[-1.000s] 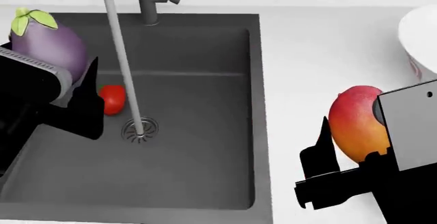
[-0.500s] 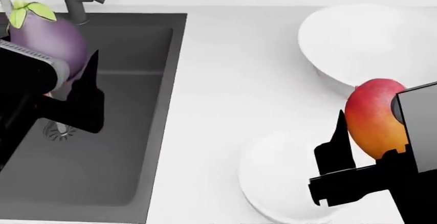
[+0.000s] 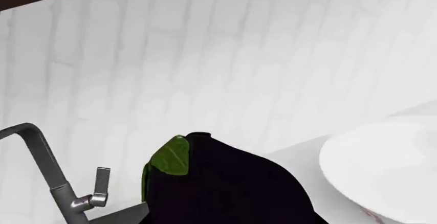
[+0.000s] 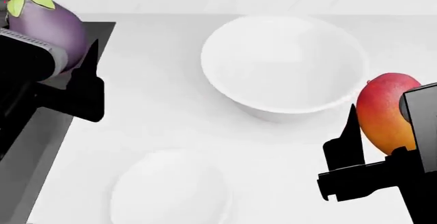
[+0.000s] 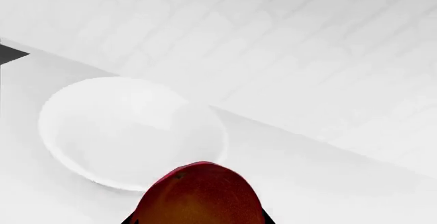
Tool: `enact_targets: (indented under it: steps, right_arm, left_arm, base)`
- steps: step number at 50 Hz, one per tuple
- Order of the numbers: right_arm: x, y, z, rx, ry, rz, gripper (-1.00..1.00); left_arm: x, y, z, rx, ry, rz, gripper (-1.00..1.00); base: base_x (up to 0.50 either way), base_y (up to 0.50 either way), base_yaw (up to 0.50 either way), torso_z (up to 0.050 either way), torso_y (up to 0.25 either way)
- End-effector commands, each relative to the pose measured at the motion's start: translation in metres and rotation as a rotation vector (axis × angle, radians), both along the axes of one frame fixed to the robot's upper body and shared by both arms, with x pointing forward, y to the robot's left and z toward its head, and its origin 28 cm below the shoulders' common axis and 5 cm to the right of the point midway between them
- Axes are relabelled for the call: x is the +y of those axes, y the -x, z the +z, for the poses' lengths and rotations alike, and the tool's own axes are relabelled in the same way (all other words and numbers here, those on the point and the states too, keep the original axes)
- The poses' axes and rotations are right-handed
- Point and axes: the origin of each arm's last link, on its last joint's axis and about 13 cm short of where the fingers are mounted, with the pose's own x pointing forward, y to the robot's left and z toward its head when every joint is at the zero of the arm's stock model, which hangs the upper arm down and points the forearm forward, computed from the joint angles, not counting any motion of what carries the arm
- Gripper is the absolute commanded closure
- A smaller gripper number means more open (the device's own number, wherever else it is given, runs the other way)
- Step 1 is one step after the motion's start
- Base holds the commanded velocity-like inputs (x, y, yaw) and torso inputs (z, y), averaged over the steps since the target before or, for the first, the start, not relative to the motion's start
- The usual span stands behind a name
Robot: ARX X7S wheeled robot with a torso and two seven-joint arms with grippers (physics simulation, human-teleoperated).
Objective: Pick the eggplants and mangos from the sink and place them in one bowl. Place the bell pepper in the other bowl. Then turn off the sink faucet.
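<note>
My left gripper (image 4: 68,60) is shut on the purple eggplant (image 4: 46,27), holding it over the sink's (image 4: 38,132) right edge at the head view's far left. In the left wrist view the eggplant (image 3: 225,188) looks dark, its green cap turned toward the faucet (image 3: 51,180). At the head view's right, the red-orange mango (image 4: 384,114) sits in my shut right gripper (image 4: 382,134), above the counter beside the large white bowl (image 4: 225,88). The mango (image 5: 198,196) also shows at the bottom of the right wrist view, with that bowl (image 5: 68,157) beyond it. The bell pepper is out of view.
A second white bowl (image 4: 136,175) stands near the counter's front edge, between the two arms. The faucet's side lever (image 3: 102,180) shows against the white tiled wall (image 3: 239,55). The large bowl (image 3: 355,147) appears beside the eggplant in the left wrist view.
The head view has swung to the right: the sink slid off to the left and both bowls came into view. Both grippers keep their fruit.
</note>
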Motion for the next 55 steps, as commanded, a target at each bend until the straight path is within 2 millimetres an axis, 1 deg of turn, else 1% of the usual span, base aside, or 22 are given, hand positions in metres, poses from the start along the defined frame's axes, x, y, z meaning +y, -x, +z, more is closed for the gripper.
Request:
enact_targets:
  steps: [1, 5, 9, 23, 30, 35, 37, 39, 41, 42, 44, 46, 47, 49, 51, 55]
  right_arm:
    - [0.000, -0.002, 0.001, -0.034, 0.035, -0.004, 1.00]
    - [0.000, -0.001, 0.002, -0.038, 0.023, 0.000, 1.00]
    - [-0.001, 0.000, 0.001, -0.038, 0.009, -0.003, 1.00]
    - [-0.001, 0.000, 0.001, -0.032, 0.010, 0.014, 1.00]
    - [-0.001, 0.000, 0.001, -0.024, -0.003, 0.008, 1.00]
    - [0.000, 0.000, 0.001, -0.031, -0.007, -0.015, 1.00]
    - [0.000, 0.000, 0.001, -0.029, -0.003, -0.017, 1.00]
    - [0.000, 0.000, 0.001, -0.023, -0.002, -0.013, 1.00]
    - [0.000, 0.000, 0.001, -0.021, -0.002, -0.009, 1.00]
    - [0.000, 0.000, 0.001, -0.022, -0.003, -0.007, 1.00]
    - [-0.001, 0.000, 0.001, -0.021, -0.003, 0.000, 1.00]
    - [-0.001, 0.000, 0.001, -0.016, -0.001, 0.004, 1.00]
    - [-0.001, 0.000, 0.001, -0.013, -0.003, 0.004, 1.00]
    - [-0.001, 0.000, 0.001, -0.008, -0.002, 0.001, 1.00]
    - [-0.001, 0.001, 0.001, -0.005, 0.001, 0.001, 1.00]
    - [-0.001, 0.001, 0.001, 0.002, -0.007, 0.002, 1.00]
  left_arm:
    - [0.001, -0.003, 0.008, -0.013, 0.048, -0.007, 1.00]
    - [0.004, -0.002, 0.010, -0.019, 0.051, -0.003, 1.00]
    - [0.004, -0.003, 0.008, -0.017, 0.047, 0.005, 1.00]
    - [0.004, -0.001, 0.010, -0.023, 0.047, 0.005, 1.00]
    - [0.003, 0.000, 0.010, -0.014, 0.051, -0.002, 1.00]
    - [-0.002, 0.005, 0.018, 0.035, 0.079, -0.063, 1.00]
    - [-0.006, 0.007, 0.021, 0.044, 0.079, -0.084, 1.00]
    - [-0.011, 0.010, 0.031, 0.095, 0.097, -0.143, 1.00]
    - [-0.021, 0.014, 0.037, 0.154, 0.109, -0.198, 1.00]
    - [-0.027, 0.016, 0.042, 0.201, 0.099, -0.239, 1.00]
    - [-0.036, 0.018, 0.046, 0.239, 0.072, -0.302, 1.00]
    - [-0.046, 0.021, 0.046, 0.285, 0.056, -0.352, 1.00]
    - [-0.051, 0.021, 0.047, 0.335, 0.065, -0.375, 1.00]
    - [-0.059, 0.019, 0.046, 0.348, 0.030, -0.393, 1.00]
    - [-0.069, 0.017, 0.048, 0.409, 0.026, -0.415, 1.00]
    - [-0.087, 0.016, 0.047, 0.493, -0.038, -0.466, 1.00]
  base:
    - [0.47, -0.29, 0.00, 0.000, 0.000]
    - [0.49, -0.26, 0.00, 0.000, 0.003]
    - [0.50, -0.25, 0.00, 0.000, 0.000]
    - [0.46, -0.33, 0.00, 0.000, 0.002]
    - [0.47, -0.11, 0.00, 0.000, 0.002]
    - [0.06, 0.00, 0.00, 0.000, 0.002]
    - [0.00, 0.00, 0.00, 0.000, 0.000]
    - [0.00, 0.00, 0.00, 0.005, 0.000]
    - [0.00, 0.00, 0.00, 0.000, 0.000]
    - [0.00, 0.00, 0.00, 0.000, 0.000]
    - [0.00, 0.00, 0.00, 0.000, 0.000]
    - [0.00, 0.00, 0.00, 0.000, 0.000]
    - [0.00, 0.00, 0.00, 0.000, 0.000]
    - [0.00, 0.00, 0.00, 0.000, 0.005]
    - [0.00, 0.00, 0.00, 0.000, 0.000]
    - [0.00, 0.00, 0.00, 0.000, 0.000]
